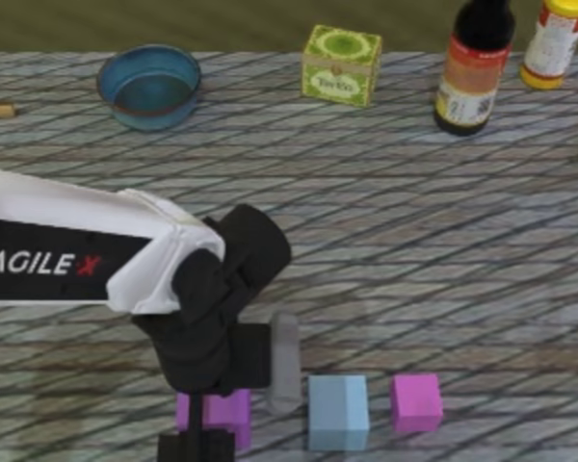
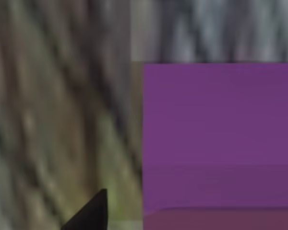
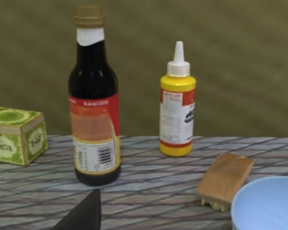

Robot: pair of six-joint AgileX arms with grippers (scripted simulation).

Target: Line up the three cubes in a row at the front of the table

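Observation:
Three cubes sit in a row near the front edge of the table (image 1: 443,241). The large purple cube (image 1: 227,407) is at the left, the light blue cube (image 1: 338,412) in the middle and the small pink cube (image 1: 416,399) at the right. My left gripper (image 1: 197,446) hangs open just above the purple cube and hides part of it. In the left wrist view the purple cube (image 2: 221,124) fills most of the right half of the frame, with a strip of table between it and my one visible fingertip (image 2: 93,213). My right arm is out of the top view; one fingertip (image 3: 86,213) shows over the table.
Along the back edge stand a blue bowl (image 1: 149,85), a green tea box (image 1: 341,64), a dark sauce bottle (image 1: 474,67) and a yellow squeeze bottle (image 1: 556,43). A wooden brush (image 3: 225,179) and a pale blue bowl's rim (image 3: 245,201) lie near my right gripper.

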